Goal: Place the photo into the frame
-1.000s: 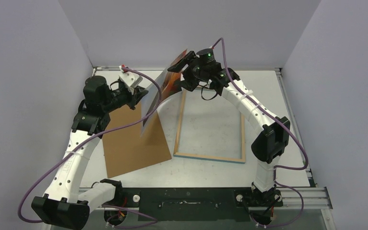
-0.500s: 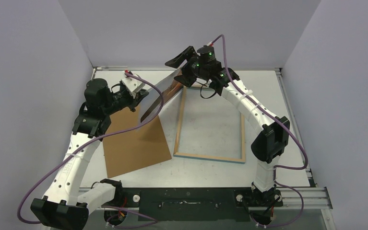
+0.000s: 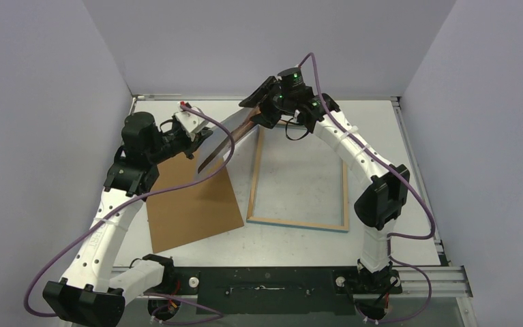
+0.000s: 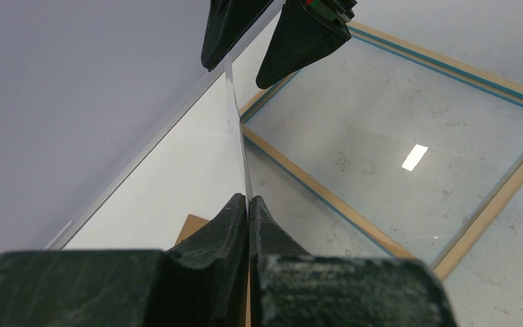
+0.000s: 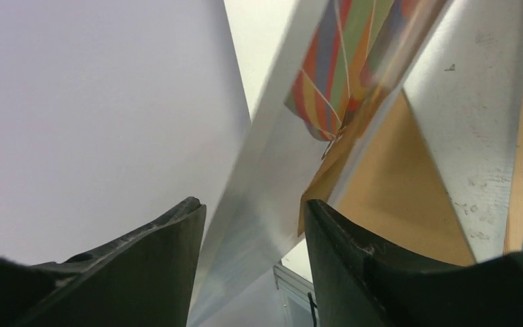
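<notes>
Top view, nearest first. Counter (image 3: 279, 238) pale, scuffed. Brown backing board (image 3: 190, 201) lies flat on it between 8 and 9 o'clock of the counter's middle, slightly skewed.

At 3 o'clock of the board, just beside it: the frame (image 3: 299, 176). It lies flat, wood-coloured rails up, with a thin turquoise line along the near rail. From the left wrist its pane (image 4: 408, 157) is clear and carries a bright glint. Nothing lies inside the frame.

Past the board's far edge, at its 12 o'clock: left pincer (image 3: 200, 138), raised off the counter. From its own camera the fingers are pressed together (image 4: 248, 204), clamped on the near end of the photo (image 4: 228, 146), which shows edge-on as a thin line running away from them.

The photo (image 3: 226, 139) is in the air, not in the frame. It slants from the left pincer toward 2 o'clock, tilted steeply on edge, above the gap between board and frame. Its far end reaches the frame's 11 o'clock corner.

Farthest: right pincer (image 3: 255, 102), over that same corner. Its fingers stand apart and straddle the photo's far end (image 4: 234, 73). From the right wrist, the sheet passes through the gap (image 5: 251, 211), with balloon stripes and white margin visible (image 5: 344, 61) and the board (image 5: 395, 191) below. Daylight shows on the left finger's side. Contact on the other finger: cannot tell.
</notes>
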Tool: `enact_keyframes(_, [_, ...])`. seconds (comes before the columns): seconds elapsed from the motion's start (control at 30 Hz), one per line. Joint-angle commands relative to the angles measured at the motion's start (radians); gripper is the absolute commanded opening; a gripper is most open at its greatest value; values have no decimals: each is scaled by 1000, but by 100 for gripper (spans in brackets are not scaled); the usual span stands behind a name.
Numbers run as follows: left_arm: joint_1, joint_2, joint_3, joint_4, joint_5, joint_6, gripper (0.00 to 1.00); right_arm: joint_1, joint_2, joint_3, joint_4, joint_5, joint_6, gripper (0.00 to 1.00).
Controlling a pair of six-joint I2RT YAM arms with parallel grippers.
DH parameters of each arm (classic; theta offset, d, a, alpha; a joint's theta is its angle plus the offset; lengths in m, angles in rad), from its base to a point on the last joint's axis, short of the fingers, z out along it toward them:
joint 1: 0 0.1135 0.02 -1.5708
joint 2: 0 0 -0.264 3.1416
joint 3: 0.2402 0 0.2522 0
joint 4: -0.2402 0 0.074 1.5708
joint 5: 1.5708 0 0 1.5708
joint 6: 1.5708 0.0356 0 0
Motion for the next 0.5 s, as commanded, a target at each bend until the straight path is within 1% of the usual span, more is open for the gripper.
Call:
enact_keyframes(0.0, [-7,-16,17,42,14,27,0,-4,-2,42,-48,-9,-34,49])
enact_keyframes(0.07, [-9,-15,20,40,22,26,0,-5,1,43,-52,-15,-33,41])
enact_keyframes(0.1, [-10,-14,19,38,24,28,0,-5,3,47,-58,-17,-34,39])
enact_keyframes(0.2, [-15,-15,17,36,25,35,0,-5,11,63,-82,-16,-43,34])
enact_keyframes(0.33, [-21,-19,11,35,27,41,0,-5,21,83,-98,-17,-40,30])
enact_keyframes(0.47, [-25,-23,4,35,28,43,0,-5,35,113,-120,-13,-44,19])
